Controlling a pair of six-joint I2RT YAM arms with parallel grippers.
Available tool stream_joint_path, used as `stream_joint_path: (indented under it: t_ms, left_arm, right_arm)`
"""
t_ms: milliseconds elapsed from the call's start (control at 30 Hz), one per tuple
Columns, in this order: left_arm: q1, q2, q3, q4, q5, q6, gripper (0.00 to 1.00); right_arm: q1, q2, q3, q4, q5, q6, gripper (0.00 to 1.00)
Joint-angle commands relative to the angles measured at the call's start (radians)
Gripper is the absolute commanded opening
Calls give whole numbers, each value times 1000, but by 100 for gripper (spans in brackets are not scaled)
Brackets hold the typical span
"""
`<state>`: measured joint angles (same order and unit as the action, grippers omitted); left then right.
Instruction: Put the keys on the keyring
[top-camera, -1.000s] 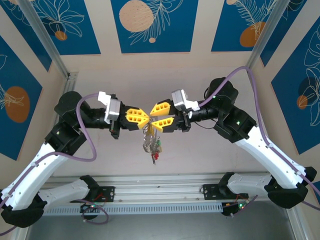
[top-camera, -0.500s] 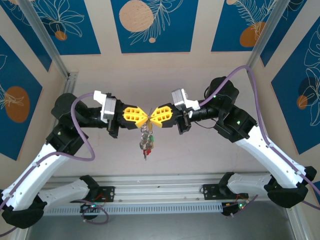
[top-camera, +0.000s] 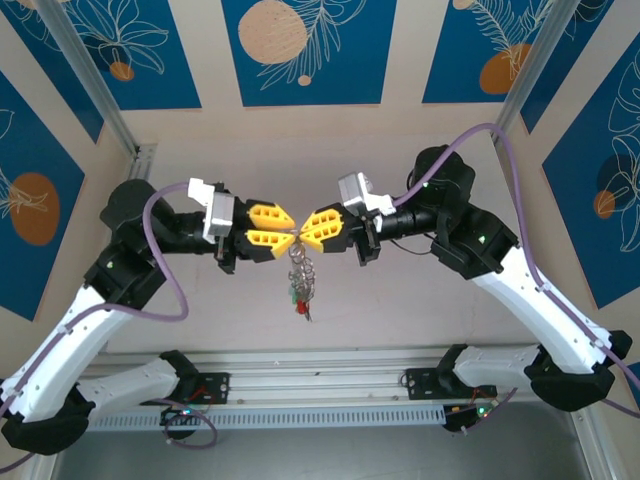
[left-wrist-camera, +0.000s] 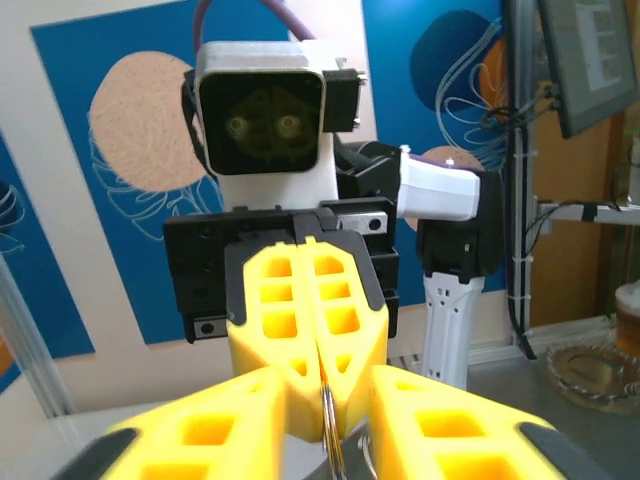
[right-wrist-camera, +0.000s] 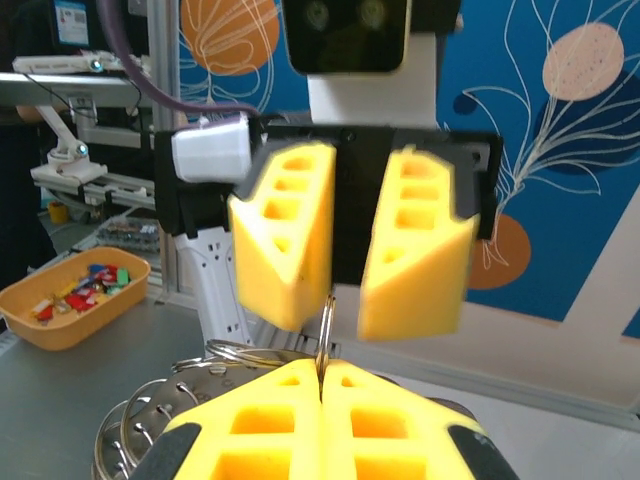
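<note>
The keyring (top-camera: 297, 241) hangs in mid-air between the two grippers, seen edge-on as a thin silvery loop (right-wrist-camera: 325, 331). My right gripper (top-camera: 306, 230) is shut on it, yellow fingers (right-wrist-camera: 385, 415) pressed together around the wire. My left gripper (top-camera: 286, 232) faces it and stands open, its fingers (left-wrist-camera: 200, 430) on either side of the keyring (left-wrist-camera: 330, 425) without touching it. The keys (top-camera: 300, 283) dangle below the keyring in a bunch with green and red tags. In the right wrist view the keys (right-wrist-camera: 150, 425) show at the lower left among wire loops.
An orange tray (right-wrist-camera: 30, 325) with coloured tags sits on the table far left in the right wrist view. A glass dish (left-wrist-camera: 600, 365) lies at the right edge of the left wrist view. Both arms are raised above the table.
The right gripper, open a second ago, has shut on the keyring. The left gripper, shut on it before, has opened. The bunch of keys has swung a little.
</note>
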<state>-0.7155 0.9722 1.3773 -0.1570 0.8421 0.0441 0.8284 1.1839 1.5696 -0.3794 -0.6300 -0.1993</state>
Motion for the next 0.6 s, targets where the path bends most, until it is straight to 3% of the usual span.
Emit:
stream_joint_path:
  t_ms: [0,200,567]
  left_arm:
    - [4,5,147,-278,-101,153,38]
    - [5,123,447,-685,-201,293,40]
    - [2,286,643,-939,-312,327,34]
  right_arm:
    - [-1,19,87,-163,59,-78,0]
    - [-1,69,196,-330,116,-161,0]
    - [33,182,388,-539,223,-228,0]
